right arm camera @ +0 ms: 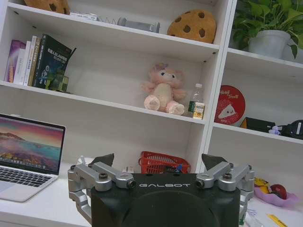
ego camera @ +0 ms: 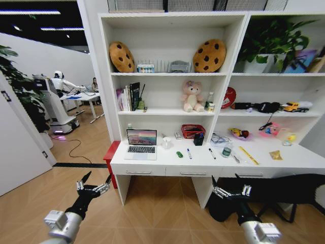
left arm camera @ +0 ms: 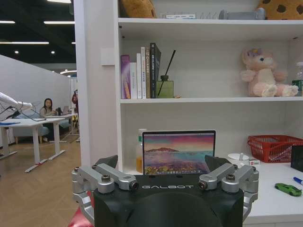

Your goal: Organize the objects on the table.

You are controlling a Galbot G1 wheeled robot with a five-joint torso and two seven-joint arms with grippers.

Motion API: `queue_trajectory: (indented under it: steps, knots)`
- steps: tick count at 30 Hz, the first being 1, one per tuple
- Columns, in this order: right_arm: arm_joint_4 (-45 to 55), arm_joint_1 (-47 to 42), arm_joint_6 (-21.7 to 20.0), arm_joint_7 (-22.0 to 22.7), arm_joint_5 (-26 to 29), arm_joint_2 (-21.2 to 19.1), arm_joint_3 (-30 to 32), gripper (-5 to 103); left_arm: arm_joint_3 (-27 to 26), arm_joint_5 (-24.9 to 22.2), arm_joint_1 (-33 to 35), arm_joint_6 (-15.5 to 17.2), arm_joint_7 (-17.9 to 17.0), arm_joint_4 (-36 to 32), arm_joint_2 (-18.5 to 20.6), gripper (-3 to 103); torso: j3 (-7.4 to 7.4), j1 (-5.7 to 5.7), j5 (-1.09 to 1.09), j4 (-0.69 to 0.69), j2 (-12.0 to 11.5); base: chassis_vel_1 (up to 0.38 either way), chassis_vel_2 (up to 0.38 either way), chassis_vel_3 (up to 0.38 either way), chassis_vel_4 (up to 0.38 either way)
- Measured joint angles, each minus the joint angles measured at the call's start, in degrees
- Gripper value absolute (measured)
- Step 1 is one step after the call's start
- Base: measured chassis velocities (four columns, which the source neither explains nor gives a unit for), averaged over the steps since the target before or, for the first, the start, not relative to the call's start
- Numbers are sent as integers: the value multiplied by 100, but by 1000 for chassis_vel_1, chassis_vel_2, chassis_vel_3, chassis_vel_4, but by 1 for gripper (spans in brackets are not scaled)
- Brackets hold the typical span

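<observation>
White desk (ego camera: 284,158) right end cut off; left claw (ego camera: 93,186), right claw (ego camera: 231,191) spread, empty, below desk edge.

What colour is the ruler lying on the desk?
Yellow: the ruler lies on the desk, seen best in the head view.

We see bright, even light from ceiling strip lamps (ego camera: 28,12) at 10 o'clock; soft shadows under white shelf boards (ego camera: 167,74); head view bends at edges, wrist views sharp.

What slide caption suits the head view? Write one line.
Both grippers, left and right, hang open before the desk with laptop.
</observation>
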Motion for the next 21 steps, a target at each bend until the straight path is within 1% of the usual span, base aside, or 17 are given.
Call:
queue_trajectory:
  steps: [2, 3, 4, 6, 7, 10, 21]
  knots:
    - [-6, -6, 12, -28, -1, 1, 9, 100, 3, 7, -3, -2, 4, 13, -5, 100, 1, 1, -6, -2, -1, -234, 226, 235, -229]
    - [-6, -6, 12, -28, -1, 1, 9, 100, 3, 7, -3, -2, 4, 13, -5, 100, 1, 1, -6, -2, -1, -232, 215, 235, -209]
    - [-6, -7, 13, -43, -1, 1, 11, 100, 3, 8, -3, -5, 6, 12, -6, 100, 0, -1, 1, 0, 0, -225, 243, 235, -237]
    - [-7, -9, 13, -54, -1, 1, 10, 100, 2, 8, -3, -7, 6, 12, -7, 100, 0, 0, -1, 1, 0, -214, 221, 241, -206]
    - [-8, -9, 13, -61, -2, 1, 10, 100, 2, 8, -3, -7, 6, 13, -7, 100, 0, 0, -5, 1, 0, -214, 222, 241, -206]
    - [-16, -6, 14, -67, -3, 2, 8, 100, 1, 8, -3, -7, 6, 11, -11, 100, 0, -1, 0, 0, 0, -219, 227, 234, -229]
    - [-29, -24, 37, -77, -13, 7, 7, 100, 10, 15, -3, -12, 9, 11, -29, 100, 0, -1, -2, -1, 1, -231, 228, 233, -236]
